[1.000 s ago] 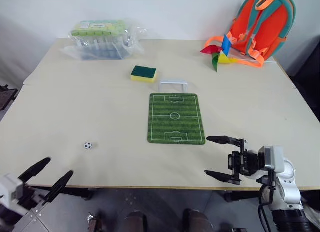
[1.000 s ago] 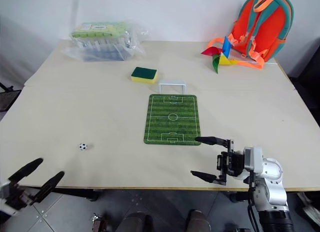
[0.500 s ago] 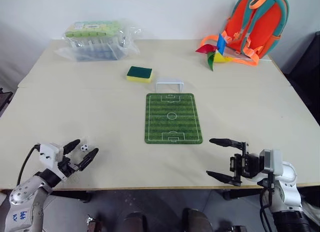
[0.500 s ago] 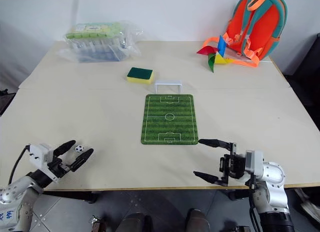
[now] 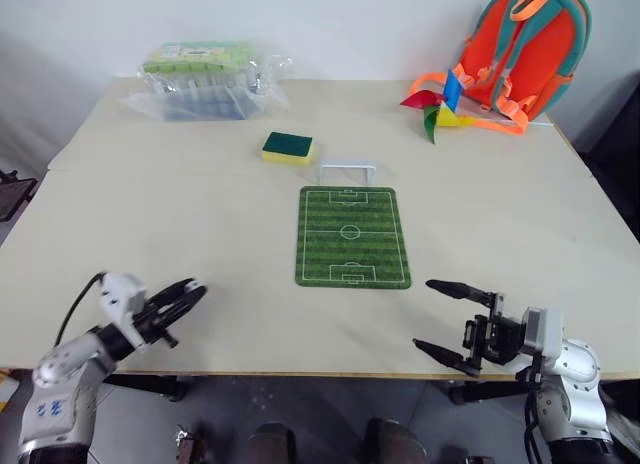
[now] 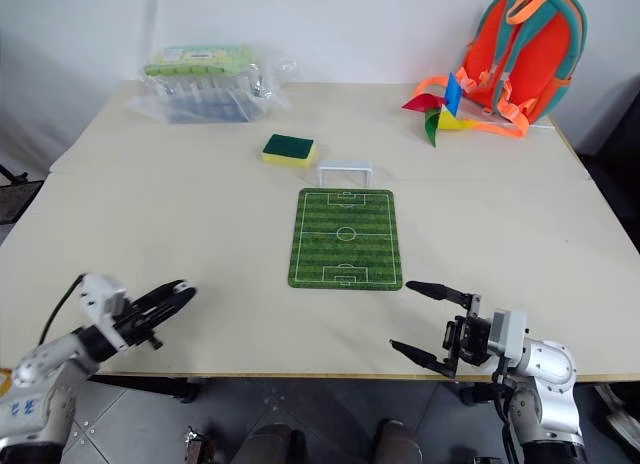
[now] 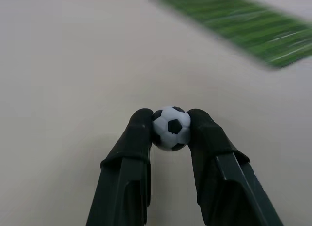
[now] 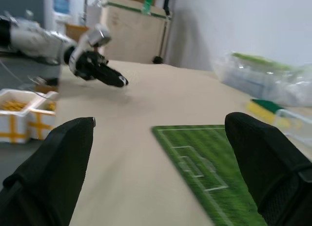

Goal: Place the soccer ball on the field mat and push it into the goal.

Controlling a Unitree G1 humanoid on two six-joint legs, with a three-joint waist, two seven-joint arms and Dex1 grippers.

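Note:
The soccer ball (image 7: 170, 127), tiny, white with black patches, is pinched between my left gripper's two black fingers (image 7: 139, 138) just over the tabletop. That left gripper (image 5: 192, 292) sits near the table's front left, well left of the field mat (image 5: 352, 236), a green striped mat with white lines at the table's middle. The goal (image 5: 347, 170), a low white frame, stands at the mat's far end. My right gripper (image 5: 424, 314) hangs open at the front edge, right of the mat's near corner, with nothing between its fingers.
A green-and-yellow sponge (image 5: 288, 147) lies left of the goal. A clear plastic bag of packages (image 5: 205, 79) sits at the back left. An orange backpack (image 5: 525, 49) and a colourful pinwheel (image 5: 437, 104) are at the back right.
My left gripper came forward and to the right onto the table, reached the ball and closed on it. The right gripper stayed open, almost in place.

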